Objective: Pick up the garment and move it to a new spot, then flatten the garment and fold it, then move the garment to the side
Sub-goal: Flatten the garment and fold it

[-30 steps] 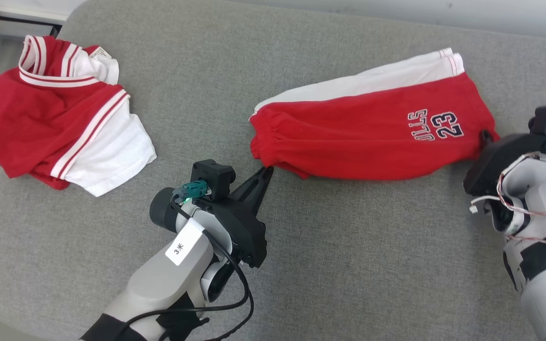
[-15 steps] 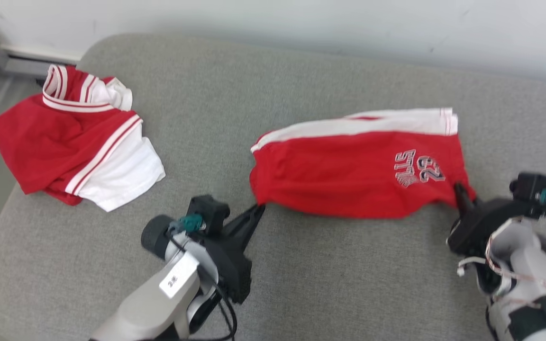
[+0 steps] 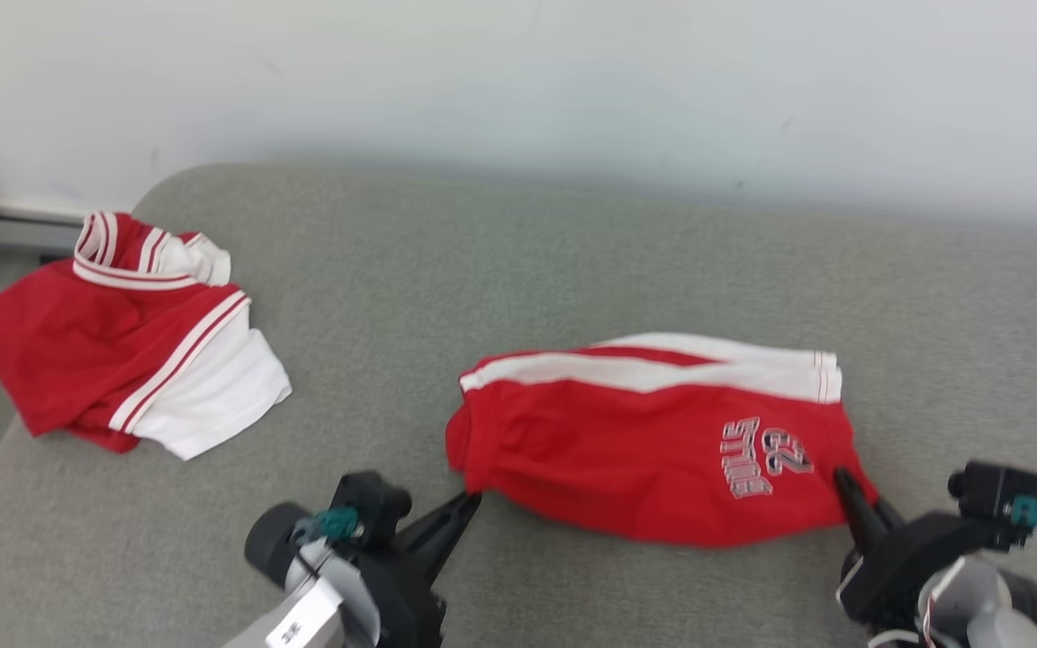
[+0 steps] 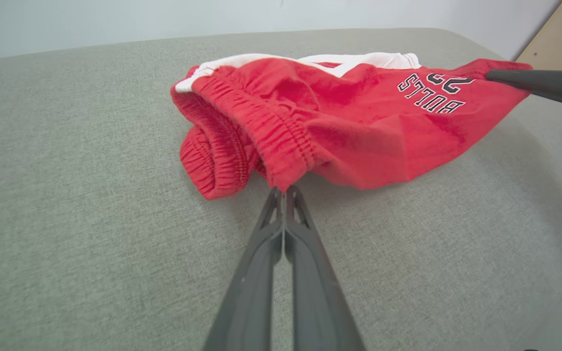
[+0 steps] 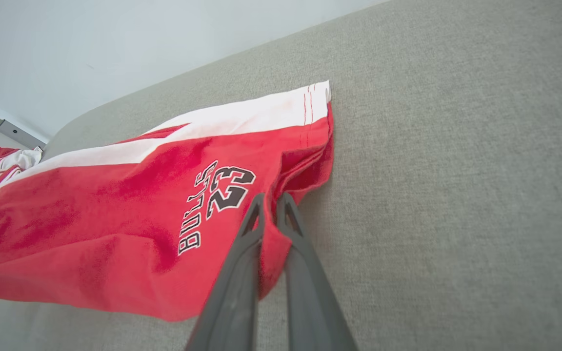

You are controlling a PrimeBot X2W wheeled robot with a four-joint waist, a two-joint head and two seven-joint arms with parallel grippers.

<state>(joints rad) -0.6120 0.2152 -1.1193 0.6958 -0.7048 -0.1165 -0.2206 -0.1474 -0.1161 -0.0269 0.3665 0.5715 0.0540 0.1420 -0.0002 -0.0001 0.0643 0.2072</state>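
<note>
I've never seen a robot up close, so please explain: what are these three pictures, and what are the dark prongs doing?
This is a two-armed robot. One picture looks down from its head; the other two come from cameras on its wrists, looking along each claw. On a grey cushion lie red shorts and, further left, a crumpled red and white top. The left claw is shut on the shorts' waistband, the right claw on the leg hem near the number.
</note>
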